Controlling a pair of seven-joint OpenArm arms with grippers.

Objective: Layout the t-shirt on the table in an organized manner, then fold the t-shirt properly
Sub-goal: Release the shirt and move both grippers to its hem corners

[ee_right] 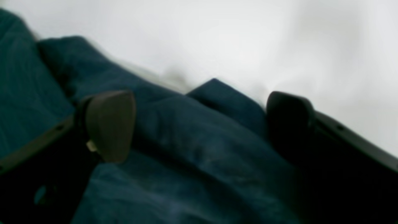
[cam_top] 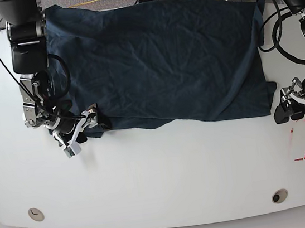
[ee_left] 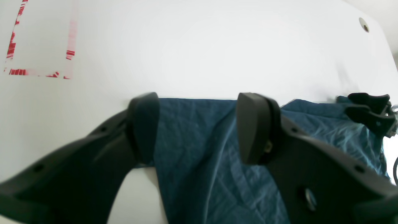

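Seen from the base view, a glossy white counter [cam_top: 162,186] is carrying a dark navy t-shirt [cam_top: 156,57], which is lying spread flat across the far half. The shirt's long axis is running left to right across the counter, with its far edge at the counter's back rim and its near edge curving slightly toward the viewer.

At the left side of this view, the right end effector [cam_top: 86,125] is sitting low at the shirt's near left corner. In the right wrist view, its two dark fingers [ee_right: 108,124] are standing apart, with bunched folds of navy cloth lying between and beneath them; whether they are pinching the cloth cannot be told.

At the right side, the left end effector [cam_top: 288,108] is resting just beside the shirt's near right corner. In the left wrist view its fingers [ee_left: 255,127] are spread wide, with the shirt's straight edge lying flat on the counter between them, ungripped.

A worn red tape rectangle [cam_top: 303,142] is marking the counter near this arm. Two round grommet holes [cam_top: 35,214] are sitting along the near edge.
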